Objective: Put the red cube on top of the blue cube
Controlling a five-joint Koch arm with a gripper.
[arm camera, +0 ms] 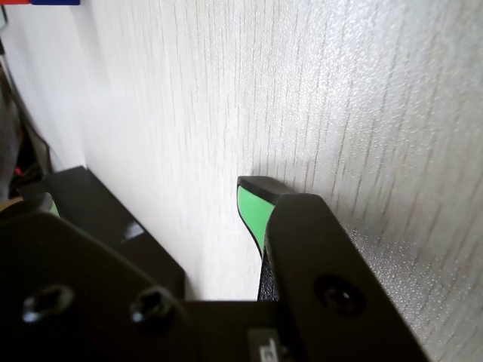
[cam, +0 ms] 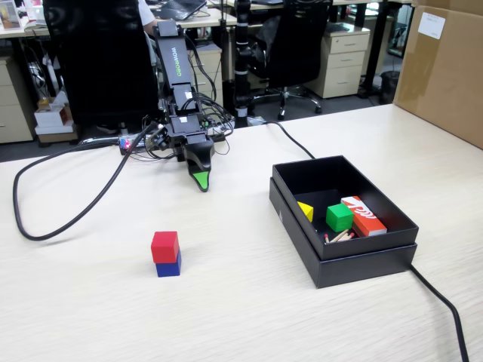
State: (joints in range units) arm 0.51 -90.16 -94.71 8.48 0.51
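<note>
The red cube (cam: 165, 246) sits squarely on top of the blue cube (cam: 169, 267) on the light wooden table, left of centre in the fixed view. My gripper (cam: 200, 181) hangs tip-down near the arm's base, well behind the stack and clear of it. In the wrist view the gripper (arm camera: 151, 194) shows a green-padded fingertip (arm camera: 253, 211) on the right and a second green pad at the left edge, with bare table between them, and it holds nothing. Slivers of the red cube (arm camera: 13, 2) and the blue cube (arm camera: 56, 2) show at that view's top left edge.
An open black box (cam: 343, 260) stands at the right, holding a green cube (cam: 339, 217), a yellow piece (cam: 306, 211) and a red-orange and white box (cam: 364, 216). A black cable (cam: 45, 226) loops on the left; another runs from the box's corner. A cardboard box (cam: 445, 72) stands at the far right.
</note>
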